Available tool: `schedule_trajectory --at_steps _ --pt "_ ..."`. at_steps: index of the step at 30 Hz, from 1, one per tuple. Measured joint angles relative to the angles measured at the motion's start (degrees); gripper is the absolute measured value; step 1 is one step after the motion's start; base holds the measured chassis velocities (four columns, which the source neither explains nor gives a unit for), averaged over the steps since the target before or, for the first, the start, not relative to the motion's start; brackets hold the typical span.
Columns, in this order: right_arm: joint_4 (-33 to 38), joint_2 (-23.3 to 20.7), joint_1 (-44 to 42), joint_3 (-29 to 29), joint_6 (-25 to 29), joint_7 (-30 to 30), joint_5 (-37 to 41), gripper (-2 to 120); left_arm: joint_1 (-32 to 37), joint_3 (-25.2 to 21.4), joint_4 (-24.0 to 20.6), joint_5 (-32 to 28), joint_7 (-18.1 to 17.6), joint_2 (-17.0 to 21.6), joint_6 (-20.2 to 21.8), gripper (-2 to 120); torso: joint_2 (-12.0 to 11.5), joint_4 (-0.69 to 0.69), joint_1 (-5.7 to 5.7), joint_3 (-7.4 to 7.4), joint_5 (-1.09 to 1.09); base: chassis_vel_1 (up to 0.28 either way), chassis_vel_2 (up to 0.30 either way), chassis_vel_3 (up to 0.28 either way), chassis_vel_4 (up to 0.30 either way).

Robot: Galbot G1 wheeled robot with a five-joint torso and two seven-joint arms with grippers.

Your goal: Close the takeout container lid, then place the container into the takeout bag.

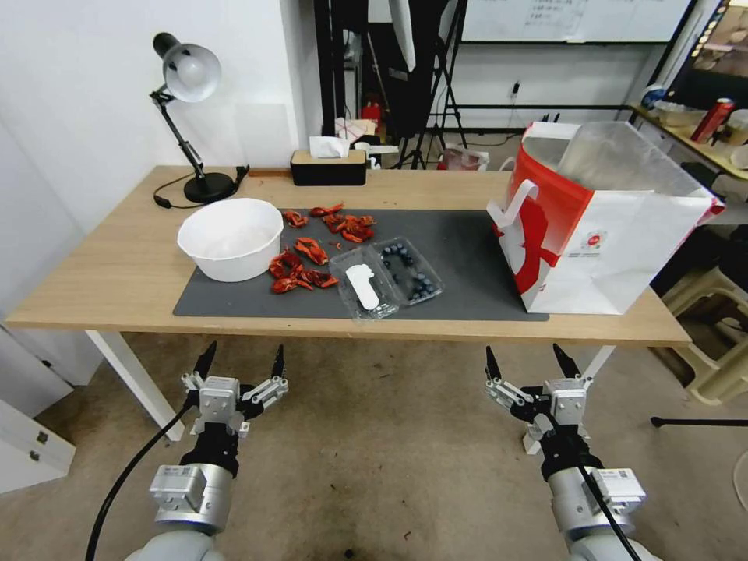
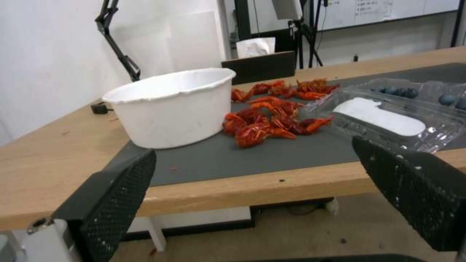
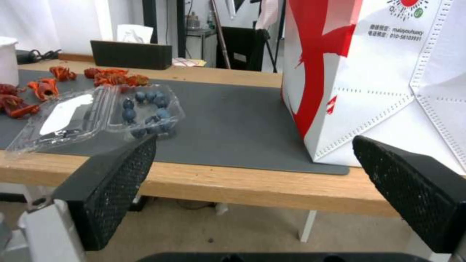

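Nothing has been grasped yet, so the task appears to stand at its first step: the small clear plastic hinged takeout container (image 1: 411, 269) lies spread open on the dark grey rubbery mat (image 1: 467, 257), near the front edge of the pale wooden table (image 1: 101, 273), with dark round blueberries in its tray half. The lid (image 1: 363, 290), the clear half bearing a white oblong label, lies flat beside that tray on the side toward the round white bowl (image 1: 231, 237), just beside a scatter of glossy red crayfish (image 1: 300, 265) shells. The left gripper (image 1: 240, 366) and the right gripper (image 1: 533, 365) both hang in front of the table edge, above the height of its top, well apart from everything on it, each with its black textured fingers spread wide and holding nothing. The next move likely calls for one gripper to come in over the table edge and fold the lid over the tray along the hinge; the thin plastic looks flimsy and slippery, so it may flex or skid on the mat unless pressed down evenly until it latches. The large red-and-white paper takeout bag (image 1: 600, 226) stands upright at the right end of the mat, mouth open, showing a silvery lining, its white handle (image 1: 514, 204) drooping outward; its stiff creased walls should hold the opening clear for a drop from above.
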Motion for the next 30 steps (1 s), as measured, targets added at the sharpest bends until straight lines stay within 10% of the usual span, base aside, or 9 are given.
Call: schedule_trajectory --at_steps 22,30 --pt "0.19 -0.30 -0.05 0.00 -0.53 -0.06 0.39 100 0.04 0.07 -0.25 -0.54 -0.25 0.06 0.41 100 0.00 0.00 0.00 0.00 0.00 0.000 0.000 0.000 0.000" --pt "5.29 -7.00 -1.86 0.41 -12.63 -2.12 8.61 100 1.59 1.68 -7.45 -12.03 -6.30 1.44 10.49 100 0.00 0.00 0.00 0.00 0.01 0.000 0.000 0.000 0.000"
